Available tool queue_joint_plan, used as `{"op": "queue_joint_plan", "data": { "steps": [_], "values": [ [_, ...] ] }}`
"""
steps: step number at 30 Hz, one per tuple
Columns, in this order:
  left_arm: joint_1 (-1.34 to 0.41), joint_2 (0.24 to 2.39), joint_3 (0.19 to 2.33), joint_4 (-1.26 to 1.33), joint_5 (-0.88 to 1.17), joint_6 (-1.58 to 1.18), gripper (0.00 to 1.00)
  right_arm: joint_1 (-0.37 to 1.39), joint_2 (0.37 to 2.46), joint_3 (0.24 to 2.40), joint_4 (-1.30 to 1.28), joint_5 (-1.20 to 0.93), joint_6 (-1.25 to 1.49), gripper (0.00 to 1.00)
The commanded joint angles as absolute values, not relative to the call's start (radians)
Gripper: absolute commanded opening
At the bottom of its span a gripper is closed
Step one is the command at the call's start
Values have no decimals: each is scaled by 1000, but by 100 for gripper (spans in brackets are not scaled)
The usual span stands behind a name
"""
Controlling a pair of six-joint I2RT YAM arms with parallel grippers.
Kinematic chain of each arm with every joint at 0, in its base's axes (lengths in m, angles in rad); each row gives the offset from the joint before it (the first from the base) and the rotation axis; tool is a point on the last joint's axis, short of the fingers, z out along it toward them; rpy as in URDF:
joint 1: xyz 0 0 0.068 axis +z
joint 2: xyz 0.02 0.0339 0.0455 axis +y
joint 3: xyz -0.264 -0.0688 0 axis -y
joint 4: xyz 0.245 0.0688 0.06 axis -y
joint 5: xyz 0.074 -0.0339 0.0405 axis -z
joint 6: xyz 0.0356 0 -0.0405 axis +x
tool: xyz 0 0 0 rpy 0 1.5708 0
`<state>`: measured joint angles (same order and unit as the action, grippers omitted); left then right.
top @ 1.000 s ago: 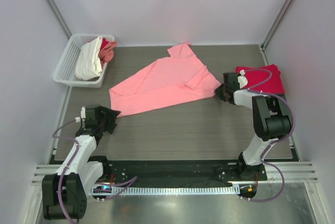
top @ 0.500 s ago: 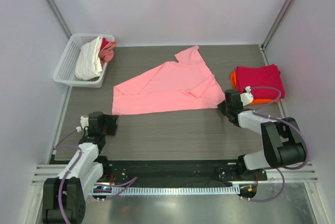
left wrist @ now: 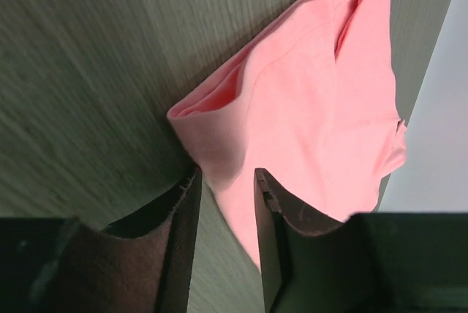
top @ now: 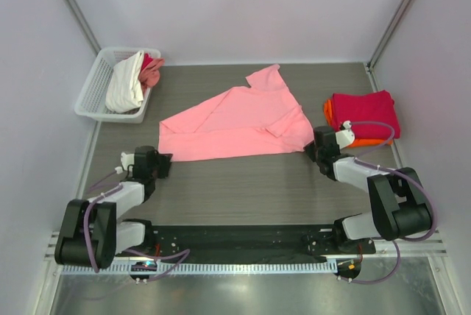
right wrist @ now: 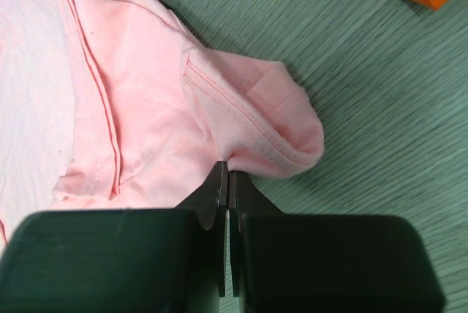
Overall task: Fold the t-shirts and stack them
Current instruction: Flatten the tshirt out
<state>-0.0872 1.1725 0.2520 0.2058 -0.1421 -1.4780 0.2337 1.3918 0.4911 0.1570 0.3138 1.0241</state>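
Note:
A pink t-shirt lies spread across the middle of the table. My left gripper is open at the shirt's near-left corner. In the left wrist view the corner sits just between the tips of my left gripper. My right gripper is shut on the shirt's near-right edge. In the right wrist view my right gripper pinches a fold of the pink hem. A folded red shirt on an orange one lies at the right.
A white basket at the back left holds a white garment and a pink-red one. Grey walls and frame posts close in the table on three sides.
The pink shirt was pulled nearer and flatter, then stayed still. My left gripper moved forward to the shirt's near-left corner. My right gripper moved nearer.

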Motion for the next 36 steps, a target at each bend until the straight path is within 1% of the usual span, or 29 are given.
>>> {"op": "queue_joint_plan", "data": {
  "steps": [1, 4, 5, 8, 12, 15, 18, 21, 23, 24, 25, 26, 27, 28, 29, 30, 32, 33, 35, 36],
  "values": [
    [-94, 1270, 276, 225, -172, -1480, 36, 239, 1344, 483, 196, 370, 1023, 1],
    [-95, 1313, 282, 225, -182, -1483, 24, 241, 1335, 483, 193, 379, 1020, 1],
    [-95, 1316, 281, 222, -186, -1485, 14, 241, 1333, 483, 190, 383, 1019, 1],
    [-95, 1307, 278, 195, -201, -1489, 0, 241, 1328, 485, 186, 393, 1019, 1],
    [-95, 1269, 296, 132, -227, -1473, 0, 247, 1328, 491, 163, 413, 1025, 1],
    [-95, 1243, 356, 4, -238, -1451, 0, 259, 1324, 503, 128, 440, 1037, 1],
    [-95, 1238, 409, -98, -233, -1417, 0, 281, 1338, 557, 43, 480, 1048, 1],
    [-94, 1274, 480, -132, -218, -1413, 0, 282, 1389, 632, 6, 508, 1048, 1],
    [-89, 1313, 573, -149, -193, -1411, 0, 282, 1419, 733, -53, 522, 1040, 1],
    [-78, 1348, 615, -188, -186, -1405, 0, 279, 1449, 833, -76, 529, 1034, 1],
    [-74, 1364, 728, -214, -183, -1396, 0, 275, 1459, 889, -98, 531, 1028, 1],
    [-66, 1377, 786, -244, -169, -1378, 0, 270, 1468, 952, -135, 520, 1002, 1],
    [-45, 1393, 857, -311, -160, -1364, 0, 267, 1473, 1083, -156, 515, 985, 1],
    [-35, 1393, 920, -342, -147, -1350, 0, 262, 1474, 1151, -179, 514, 970, 1],
    [-23, 1394, 1048, -372, -141, -1321, 0, 261, 1471, 1217, -224, 520, 954, 1],
    [-21, 1393, 1107, -443, -150, -1306, 0, 262, 1467, 1326, -235, 522, 919, 1],
    [-21, 1387, 1251, -541, -167, -1260, 0, 259, 1448, 1405, -273, 526, 896, 1],
    [-21, 1384, 1271, -566, -185, -1252, 0, 261, 1442, 1439, -287, 528, 891, 1],
    [-21, 1356, 1256, -584, -187, -1244, 0, 261, 1408, 1427, -304, 522, 896, 1],
    [-20, 1347, 1232, -587, -180, -1240, 0, 259, 1396, 1380, -304, 515, 899, 1]
  ]
}}
